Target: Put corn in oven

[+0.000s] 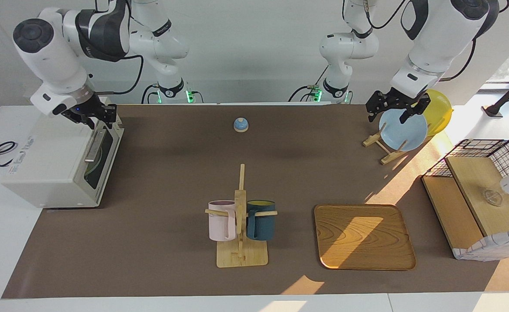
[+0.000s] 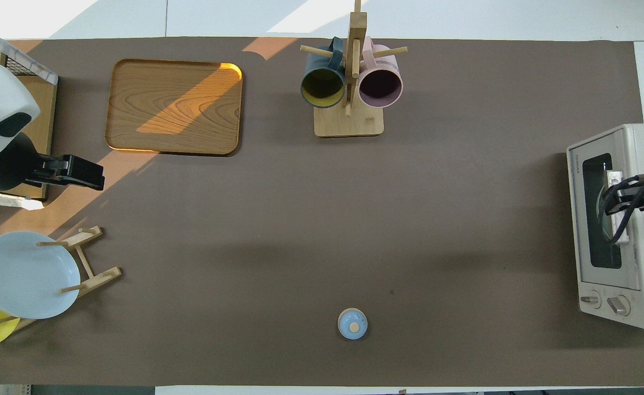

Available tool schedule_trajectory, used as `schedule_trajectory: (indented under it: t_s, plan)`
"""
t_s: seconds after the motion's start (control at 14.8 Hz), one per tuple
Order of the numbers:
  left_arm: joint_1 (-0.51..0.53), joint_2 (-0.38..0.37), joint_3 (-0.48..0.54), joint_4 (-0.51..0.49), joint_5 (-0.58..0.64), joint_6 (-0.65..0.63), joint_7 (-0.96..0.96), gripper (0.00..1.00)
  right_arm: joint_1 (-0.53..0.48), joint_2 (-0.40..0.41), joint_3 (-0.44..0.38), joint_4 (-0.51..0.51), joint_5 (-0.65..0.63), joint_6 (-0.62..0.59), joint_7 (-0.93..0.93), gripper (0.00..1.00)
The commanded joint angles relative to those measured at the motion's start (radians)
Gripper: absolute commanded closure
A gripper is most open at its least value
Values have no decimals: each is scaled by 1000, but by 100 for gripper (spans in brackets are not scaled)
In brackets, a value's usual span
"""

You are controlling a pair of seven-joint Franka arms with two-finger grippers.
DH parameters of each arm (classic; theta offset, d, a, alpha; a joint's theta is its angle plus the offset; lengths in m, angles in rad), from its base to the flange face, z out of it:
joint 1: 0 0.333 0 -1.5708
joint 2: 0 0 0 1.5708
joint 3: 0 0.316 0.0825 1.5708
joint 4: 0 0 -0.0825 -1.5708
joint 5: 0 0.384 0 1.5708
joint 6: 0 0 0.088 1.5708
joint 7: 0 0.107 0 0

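The white oven [image 1: 50, 173] stands at the right arm's end of the table, and it also shows in the overhead view [image 2: 623, 137]. Its glass door is shut, with the bar handle [image 1: 93, 149] on the front. My right gripper [image 1: 96, 119] hangs open just above the door's top edge, over the handle in the overhead view [image 2: 615, 206]. My left gripper [image 1: 395, 112] is open and empty in the air beside the blue plate [image 1: 404, 130]. The corn is out of view.
A mug rack [image 1: 239, 221] with a pink and a dark blue mug stands mid-table. A wooden tray [image 1: 363, 236] lies beside it. A wire-and-wood shelf [image 1: 480, 195], a yellow plate [image 1: 438, 110] and a small blue knobbed dome [image 1: 240, 125] are also here.
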Motion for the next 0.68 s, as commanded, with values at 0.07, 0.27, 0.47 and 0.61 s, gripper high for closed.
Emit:
schedule_trajectory:
  t_s: [0.07, 0.27, 0.47, 0.61]
  plan:
    - [9, -19, -8, -18, 16, 4, 6, 0, 51, 24, 10, 69, 28, -38, -1, 0]
    - [9, -19, -8, -18, 16, 4, 6, 0, 54, 65, 10, 129, 43, -83, 25, 0]
    - [9, -19, -8, -18, 16, 4, 6, 0, 54, 58, 11, 129, 46, -84, 68, 0]
    - [9, -19, -8, -18, 16, 4, 6, 0, 54, 47, 25, 120, 55, -89, 93, 0]
